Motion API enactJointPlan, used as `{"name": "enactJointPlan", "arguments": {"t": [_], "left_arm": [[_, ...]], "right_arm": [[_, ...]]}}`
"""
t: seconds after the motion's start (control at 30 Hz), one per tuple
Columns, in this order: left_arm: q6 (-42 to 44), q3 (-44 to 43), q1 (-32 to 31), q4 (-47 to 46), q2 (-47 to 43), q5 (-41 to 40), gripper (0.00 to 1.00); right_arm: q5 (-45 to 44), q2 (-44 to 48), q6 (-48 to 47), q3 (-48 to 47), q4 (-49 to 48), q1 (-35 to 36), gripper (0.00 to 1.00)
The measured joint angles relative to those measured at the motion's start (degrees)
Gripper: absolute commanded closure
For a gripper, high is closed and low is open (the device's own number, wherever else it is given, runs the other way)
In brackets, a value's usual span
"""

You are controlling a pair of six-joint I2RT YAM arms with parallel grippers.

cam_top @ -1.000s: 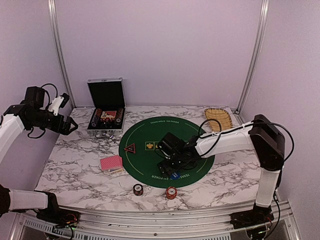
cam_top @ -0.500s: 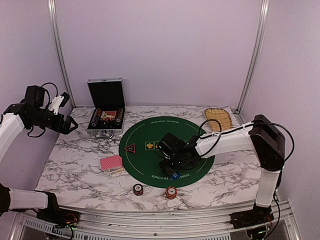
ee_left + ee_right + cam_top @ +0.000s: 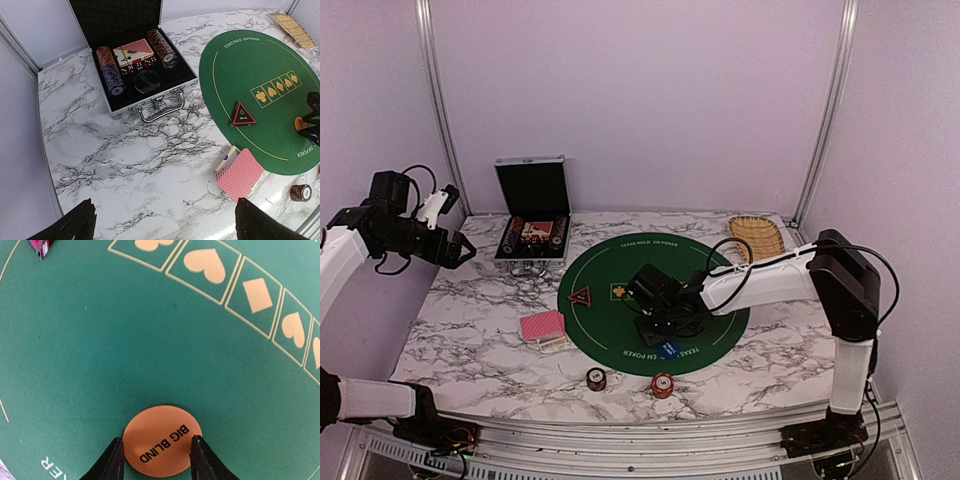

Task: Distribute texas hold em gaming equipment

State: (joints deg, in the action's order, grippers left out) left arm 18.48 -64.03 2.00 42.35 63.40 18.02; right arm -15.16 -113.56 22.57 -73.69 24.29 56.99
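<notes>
Shows the left end effector (image 3: 460,252) at far left, spread wide with nothing in it, above the marble table (image 3: 470,330). Places the red-backed playing cards (image 3: 542,326) on bare marble just beside the green mat (image 3: 605,335), and the triangular marker (image 3: 581,297) on its left part. Finds the right end effector (image 3: 157,460) mid-mat, fingers pressed to both sides of the orange BIG BLIND button (image 3: 160,437).

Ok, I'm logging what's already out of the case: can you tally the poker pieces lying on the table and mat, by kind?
Disc buttons: 2 (orange button, blue button)
Triangular marker: 1
Card stack: 1
Chip stacks: 2 (dark stack, red stack)
Total: 6
</notes>
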Motion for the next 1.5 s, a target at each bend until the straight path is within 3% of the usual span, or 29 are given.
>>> {"name": "enactJointPlan", "arguments": {"t": [0.23, 0.37, 0.5, 0.6, 0.77, 1.5], "left_arm": [[0.0, 0.0, 0.0, 0.0, 0.0, 0.0, 0.01], [0.0, 0.0, 0.0, 0.1, -0.1, 0.0, 0.01], [0.0, -0.2, 0.0, 0.5, -0.1, 0.0, 0.01], [0.0, -0.4, 0.0, 0.6, -0.1, 0.0, 0.01], [0.0, -0.5, 0.0, 0.7, -0.1, 0.0, 0.01], [0.4, -0.7, 0.0, 1.3, -0.2, 0.0, 0.01]], "right_arm": [[-2.3, -0.9, 0.2, -0.5, -0.7, -1.0, 0.59], [-3.1, -0.9, 0.2, -0.5, -0.6, -1.9, 0.42], [-3.6, -0.9, 0.2, -0.5, -0.3, -2.6, 0.41], [-3.7, -0.8, 0.6, -0.5, -0.2, -2.6, 0.45], [-3.6, 0.7, 2.7, 1.3, 0.3, -2.6, 0.61], [-3.7, 1.4, 9.2, 2.1, 2.1, -3.1, 0.75]]}}
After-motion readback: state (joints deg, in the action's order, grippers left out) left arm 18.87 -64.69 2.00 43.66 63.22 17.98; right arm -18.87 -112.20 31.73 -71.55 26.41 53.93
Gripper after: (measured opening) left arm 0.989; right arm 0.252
